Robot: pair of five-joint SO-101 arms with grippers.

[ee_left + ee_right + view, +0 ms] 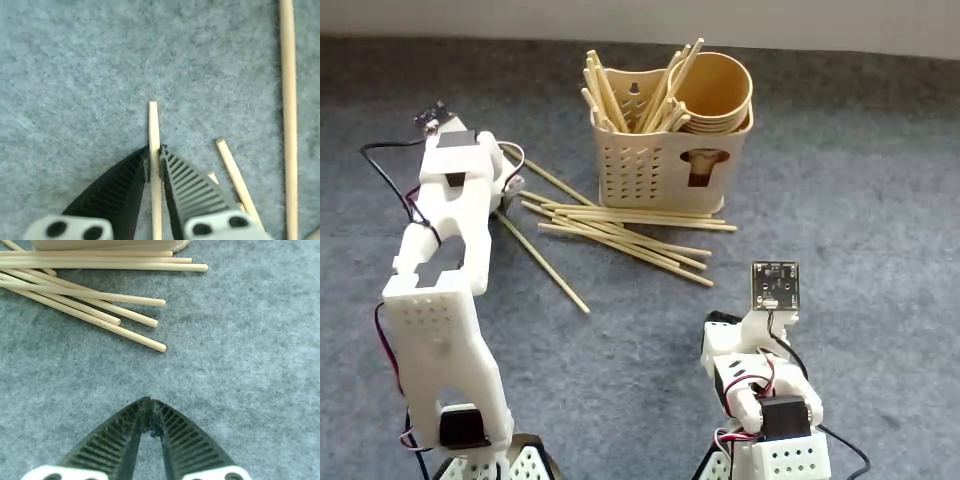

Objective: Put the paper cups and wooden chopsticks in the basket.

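A cream basket (650,170) stands at the back, holding stacked paper cups (720,95) and several wooden chopsticks (630,95). More chopsticks (630,235) lie fanned on the grey carpet in front of it. My left arm (460,200) stretches to the left end of that pile. My left gripper (154,154) is shut on one chopstick (153,120), low over the carpet, with the stick's tip poking past the fingertips. My right gripper (148,405) is shut with nothing in it, short of the pile's right ends (125,315).
One chopstick (545,262) lies apart, slanting toward the front. Two more sticks (287,100) run beside my left gripper. The right arm (765,390) sits folded at the front right. Bare carpet (860,230) spreads right of the basket.
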